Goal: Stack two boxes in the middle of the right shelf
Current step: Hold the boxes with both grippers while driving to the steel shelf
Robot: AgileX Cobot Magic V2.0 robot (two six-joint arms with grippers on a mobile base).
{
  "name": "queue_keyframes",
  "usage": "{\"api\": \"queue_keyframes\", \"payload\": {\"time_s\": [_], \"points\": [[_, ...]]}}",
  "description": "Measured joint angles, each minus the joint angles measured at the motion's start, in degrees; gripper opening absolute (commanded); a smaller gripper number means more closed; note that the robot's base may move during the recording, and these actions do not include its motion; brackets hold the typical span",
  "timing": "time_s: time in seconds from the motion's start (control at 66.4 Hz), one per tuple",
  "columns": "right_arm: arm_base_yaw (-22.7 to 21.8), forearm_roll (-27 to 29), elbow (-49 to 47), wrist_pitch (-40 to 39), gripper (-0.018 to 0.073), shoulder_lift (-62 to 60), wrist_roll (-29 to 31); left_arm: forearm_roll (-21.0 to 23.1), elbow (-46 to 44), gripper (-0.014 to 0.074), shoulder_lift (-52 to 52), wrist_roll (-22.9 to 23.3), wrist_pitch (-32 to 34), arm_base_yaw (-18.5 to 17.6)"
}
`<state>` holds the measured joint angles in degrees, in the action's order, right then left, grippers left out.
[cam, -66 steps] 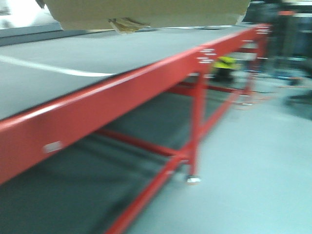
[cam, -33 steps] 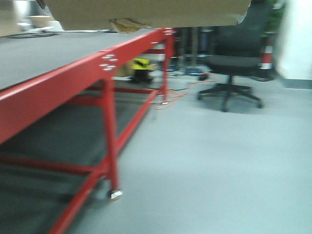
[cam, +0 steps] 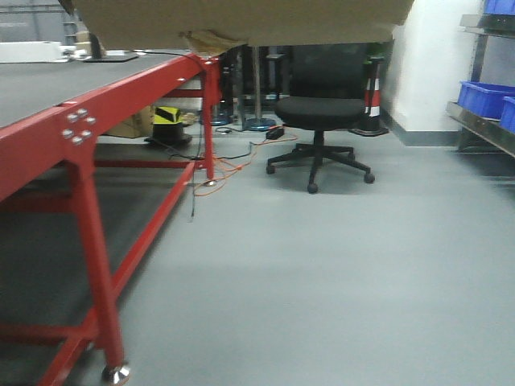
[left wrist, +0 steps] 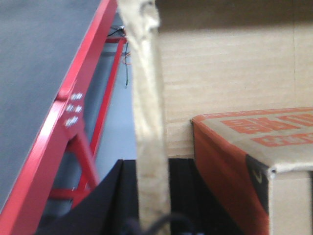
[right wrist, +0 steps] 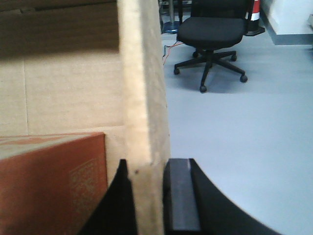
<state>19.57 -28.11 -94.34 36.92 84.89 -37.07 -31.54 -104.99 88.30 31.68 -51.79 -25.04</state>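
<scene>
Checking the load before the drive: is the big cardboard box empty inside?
No, the left wrist view shows a smaller orange-printed box sitting inside the cardboard box, close against its wall.

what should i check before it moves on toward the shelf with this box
1. Left tool clamps a wall of the cardboard box: ok.
2. Right tool clamps another wall: ok.
3. Orange-printed box sits inside the cardboard box: ok.
4. Route to the shelf: ok, the floor to the right of the office chair looks bare.
5. Free space on the shelf's middle level: cannot tell, only its edge with blue bins shows.
</scene>
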Motion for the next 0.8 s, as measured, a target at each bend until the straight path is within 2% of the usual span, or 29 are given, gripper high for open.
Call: {"api": "queue_keyframes", "payload": {"time_s": [0.798], "points": [[0.0, 0.0, 0.0, 0.0, -0.0152, 0.0, 0.0, 0.0, 0.0, -0.0111, 0.0, 0.0, 0.0, 0.0]]}}
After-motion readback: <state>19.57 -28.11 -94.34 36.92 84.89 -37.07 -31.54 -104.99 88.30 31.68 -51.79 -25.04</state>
